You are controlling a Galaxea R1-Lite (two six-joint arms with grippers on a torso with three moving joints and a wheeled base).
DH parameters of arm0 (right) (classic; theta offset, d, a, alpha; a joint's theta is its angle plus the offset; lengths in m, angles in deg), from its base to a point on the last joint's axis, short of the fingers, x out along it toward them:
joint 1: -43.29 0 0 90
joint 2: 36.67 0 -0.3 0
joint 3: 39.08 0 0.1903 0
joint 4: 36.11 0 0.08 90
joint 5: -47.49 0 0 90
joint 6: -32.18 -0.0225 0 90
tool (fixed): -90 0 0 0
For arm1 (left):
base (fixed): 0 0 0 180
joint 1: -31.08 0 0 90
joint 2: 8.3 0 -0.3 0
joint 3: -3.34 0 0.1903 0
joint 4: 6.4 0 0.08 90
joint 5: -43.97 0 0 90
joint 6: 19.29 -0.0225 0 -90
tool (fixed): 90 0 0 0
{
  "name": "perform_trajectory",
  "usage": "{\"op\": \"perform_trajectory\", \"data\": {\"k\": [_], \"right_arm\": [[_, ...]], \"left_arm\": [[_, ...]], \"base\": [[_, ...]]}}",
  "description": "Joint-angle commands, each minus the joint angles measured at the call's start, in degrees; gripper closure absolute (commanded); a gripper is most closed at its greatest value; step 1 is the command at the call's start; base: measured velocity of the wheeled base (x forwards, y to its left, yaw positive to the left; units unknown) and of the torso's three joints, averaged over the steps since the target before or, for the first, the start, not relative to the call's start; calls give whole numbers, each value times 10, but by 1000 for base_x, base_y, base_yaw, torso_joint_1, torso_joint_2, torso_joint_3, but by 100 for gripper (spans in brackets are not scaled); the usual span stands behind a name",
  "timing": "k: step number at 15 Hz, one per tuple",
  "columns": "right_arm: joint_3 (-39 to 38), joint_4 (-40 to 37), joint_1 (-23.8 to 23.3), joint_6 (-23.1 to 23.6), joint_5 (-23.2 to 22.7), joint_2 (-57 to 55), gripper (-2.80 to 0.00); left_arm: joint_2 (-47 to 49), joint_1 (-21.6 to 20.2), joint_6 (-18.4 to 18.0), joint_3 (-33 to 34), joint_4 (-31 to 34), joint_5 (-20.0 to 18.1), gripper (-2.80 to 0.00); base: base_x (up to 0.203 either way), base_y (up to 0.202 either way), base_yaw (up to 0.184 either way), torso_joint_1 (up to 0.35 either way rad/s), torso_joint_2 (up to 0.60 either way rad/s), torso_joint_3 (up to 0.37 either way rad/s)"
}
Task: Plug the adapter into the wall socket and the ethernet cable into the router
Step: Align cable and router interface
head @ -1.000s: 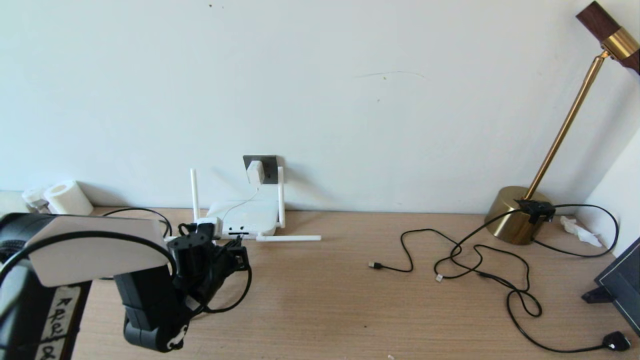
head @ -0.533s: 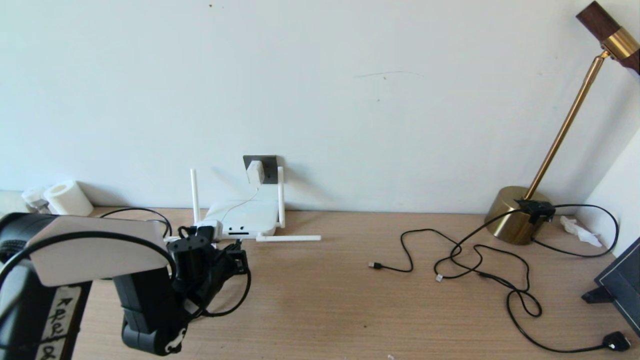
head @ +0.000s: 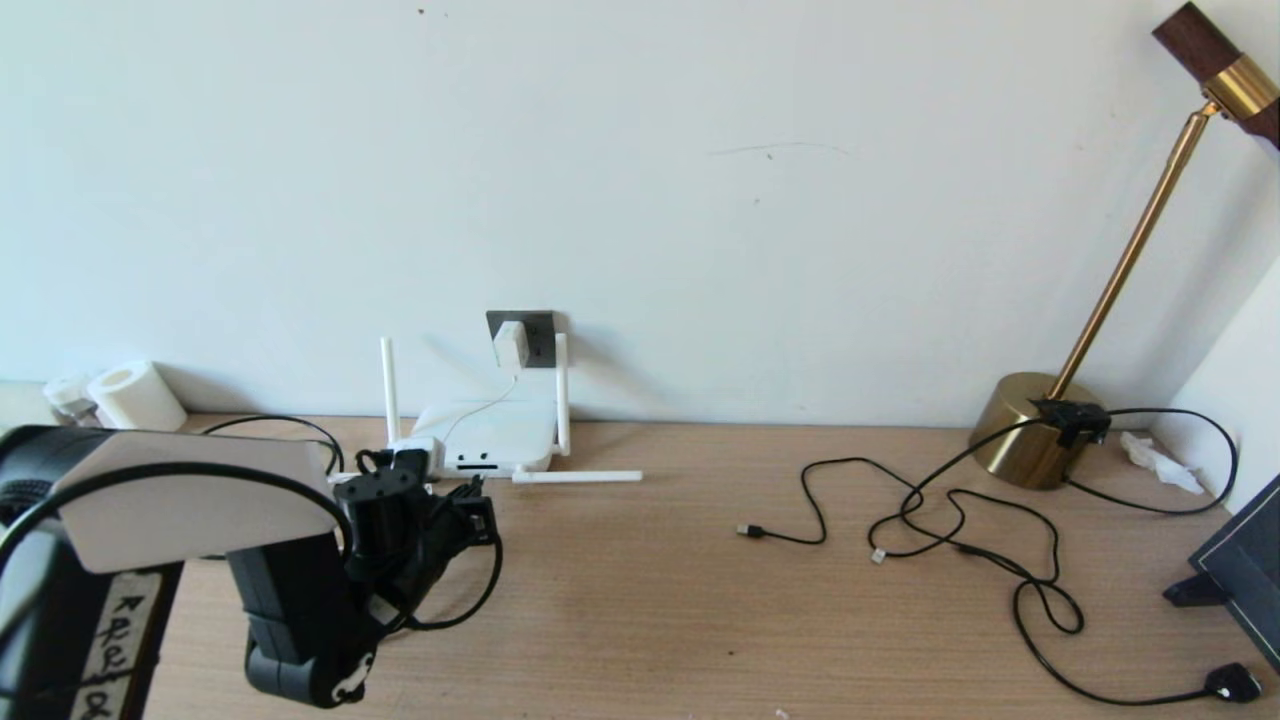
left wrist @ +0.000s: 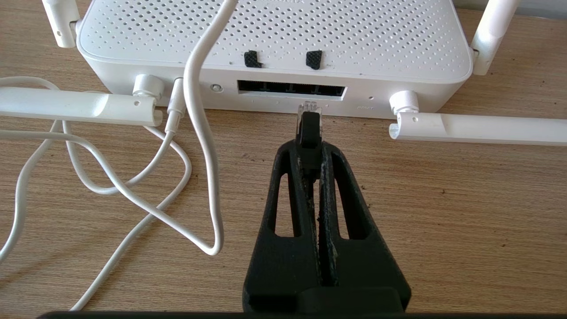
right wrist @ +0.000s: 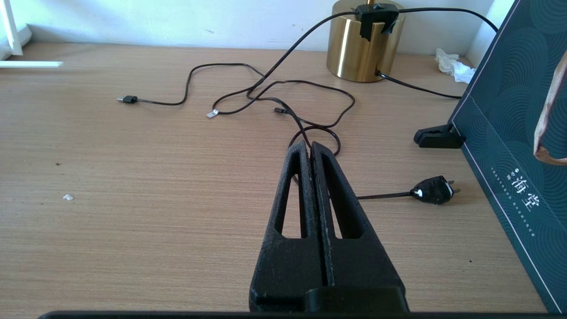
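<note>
L gripper (left wrist: 310, 153) jaws clamped on ethernet cable (left wrist: 308, 126) plug, tip just short of router (left wrist: 274, 44) port row | risk: plug sits low/off-axis, may hit casing & slip | adapter (head: 510, 344) in wall socket (head: 540, 338) | R gripper (right wrist: 310, 150) closed, empty, parked

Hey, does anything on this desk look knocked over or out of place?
Two router antennas lie flat on the desk while two stand upright. Thin black cables sprawl tangled near the lamp, beside a crumpled tissue.
</note>
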Motion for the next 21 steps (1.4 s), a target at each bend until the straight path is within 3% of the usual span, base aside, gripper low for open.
{"op": "perform_trajectory", "data": {"k": [1, 21], "right_arm": [[0, 0, 0, 0, 0, 0, 0], [0, 0, 0, 0, 0, 0, 0]], "left_arm": [[-3, 0, 0, 0, -5, 1, 0], [19, -5, 0, -34, -5, 0, 0]], "base": [[0, 0, 0, 0, 0, 0], [0, 0, 0, 0, 0, 0]]}}
